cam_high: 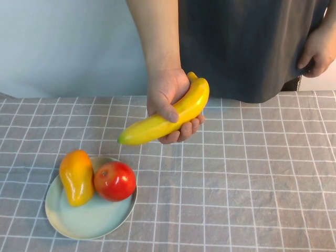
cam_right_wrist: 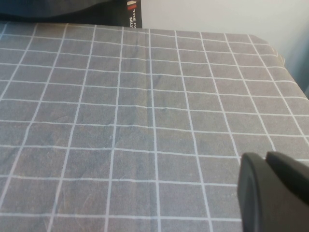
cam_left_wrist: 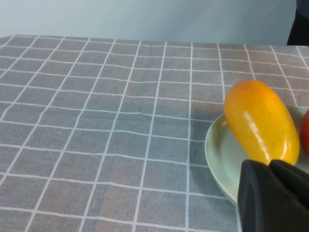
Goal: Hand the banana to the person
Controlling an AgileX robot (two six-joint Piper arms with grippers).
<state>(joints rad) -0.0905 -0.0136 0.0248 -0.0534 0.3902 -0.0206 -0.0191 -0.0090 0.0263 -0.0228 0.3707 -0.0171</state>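
Item: banana (cam_high: 170,116), long, curved, glossy yellow with a greenish tip. Location: you will find it off the surface (cam_high: 252,178), held in the person's hand (cam_high: 170,102) above the far middle of the checked cloth, thumb across its middle, fingers wrapped beneath, green tip pointing toward the robot's left and slightly down. The person (cam_high: 247,47) stands at the far edge; the other hand (cam_high: 317,50) hangs at the side. Handling, as a judgement: likely light and stiff enough to keep its curve, but the shiny skin looks slippery, so a grip across the thick middle would hold better than one at either tapering end; a hard pinch might mark it if it is real fruit. Task status: by the look of it the handover is not yet done, since no claw touches the banana. Left claw (cam_left_wrist: 277,193): seen only in its wrist view, low beside the plate (cam_left_wrist: 217,154), dark fingers close together with nothing between them, so you may read it as closed and empty. Right claw (cam_right_wrist: 275,191): likewise low over bare cloth in its wrist view, fingers together, empty. Neither arm appears in the high view. Other stock: an orange-yellow fruit (cam_high: 76,176) and an apple (cam_high: 115,180) touching on the plate, near left.
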